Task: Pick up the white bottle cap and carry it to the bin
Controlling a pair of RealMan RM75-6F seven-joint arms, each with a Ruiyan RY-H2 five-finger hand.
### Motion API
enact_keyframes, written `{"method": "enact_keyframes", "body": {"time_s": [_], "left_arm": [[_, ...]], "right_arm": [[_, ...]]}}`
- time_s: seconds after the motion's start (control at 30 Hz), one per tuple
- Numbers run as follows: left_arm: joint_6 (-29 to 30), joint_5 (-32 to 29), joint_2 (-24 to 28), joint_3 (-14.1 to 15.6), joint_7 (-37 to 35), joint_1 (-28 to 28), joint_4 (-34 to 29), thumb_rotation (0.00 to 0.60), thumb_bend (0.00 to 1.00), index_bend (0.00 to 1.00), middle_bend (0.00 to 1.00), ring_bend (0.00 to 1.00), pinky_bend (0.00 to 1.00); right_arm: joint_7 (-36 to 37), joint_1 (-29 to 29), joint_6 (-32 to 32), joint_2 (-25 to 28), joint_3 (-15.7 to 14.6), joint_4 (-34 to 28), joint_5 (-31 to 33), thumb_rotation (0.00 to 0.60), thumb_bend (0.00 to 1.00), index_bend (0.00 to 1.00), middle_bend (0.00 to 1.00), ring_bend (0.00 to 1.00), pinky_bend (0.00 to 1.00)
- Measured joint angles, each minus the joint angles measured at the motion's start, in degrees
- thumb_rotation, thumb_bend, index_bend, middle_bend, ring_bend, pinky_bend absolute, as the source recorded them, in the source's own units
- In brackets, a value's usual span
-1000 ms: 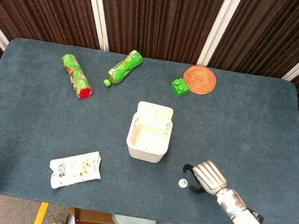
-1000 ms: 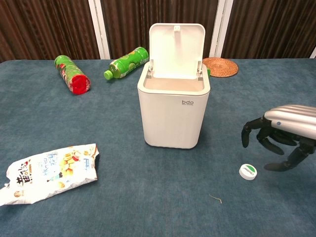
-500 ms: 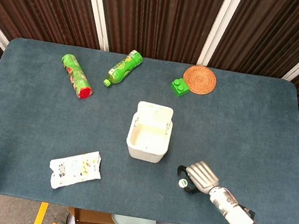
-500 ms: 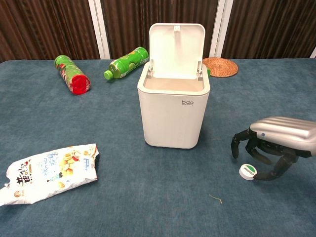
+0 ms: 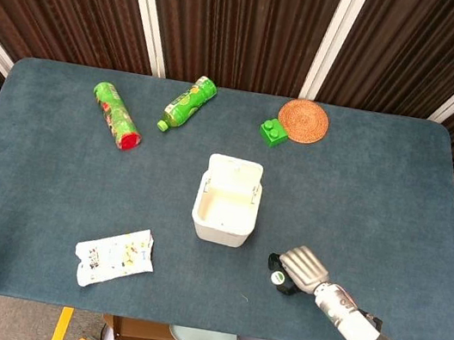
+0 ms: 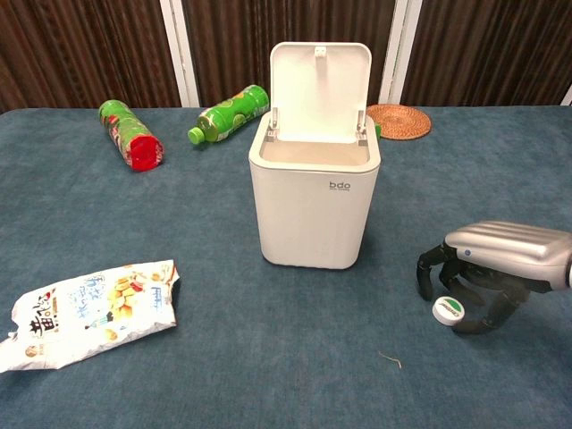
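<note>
A round white bottle cap (image 6: 448,309) lies flat near the open-lidded white bin (image 6: 315,192).

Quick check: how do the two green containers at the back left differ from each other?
The green bottle has a small green cap and a body that narrows to a neck; the green can is a straight cylinder with a wide red end. The green bottle's cap points toward the front left, while the green can's red end points toward the front right, so their near ends angle toward each other. Both lie on their sides on the table, apart, with mostly green labels.
</note>
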Motion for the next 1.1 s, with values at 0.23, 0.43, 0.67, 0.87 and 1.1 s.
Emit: {"method": "enact_keyframes", "body": {"time_s": [0.23,0.43,0.67,0.87,1.1], "left_arm": [[0.03,0.01,-0.03,-0.02,-0.05,0.02,0.05,0.600,0.55,0.30,0.26,0.29,0.44],[-0.39,-0.27,-0.06,-0.01,0.04,-0.11,0.08,0.600,0.55,0.30,0.26,0.29,0.44],[-1.10,-0.55,-0.23,0.14,0.97,-0.37,-0.06,0.600,0.55,0.30,0.26,0.29,0.44],[-1.73,-0.51,-0.58,0.44,2.35,-0.72,-0.32,0.600,0.55,0.30,0.26,0.29,0.44],[-2.00,-0.90,-0.66,0.41,2.36,-0.84,-0.26,0.600,0.55,0.30,0.26,0.29,0.44]], "right_arm": [[-0.85,-0.31,0.98,0.00,-0.29,0.25,0.47,0.600,0.33,0.76,0.88,0.93,1.00],[-1.22,-1.14,4.83,1.82,0.27,-2.21,0.23,0.600,0.33,0.76,0.88,0.93,1.00],[-5.93,-3.18,13.21,8.63,2.22,-13.75,-0.91,0.600,0.33,0.76,0.88,0.93,1.00],[-14.39,-4.17,16.30,15.59,4.81,-26.87,-0.07,0.600,0.33,0.76,0.88,0.93,1.00],[-20.00,-2.18,15.31,18.67,11.09,-34.05,6.59,0.600,0.33,0.75,0.88,0.93,1.00]]}}
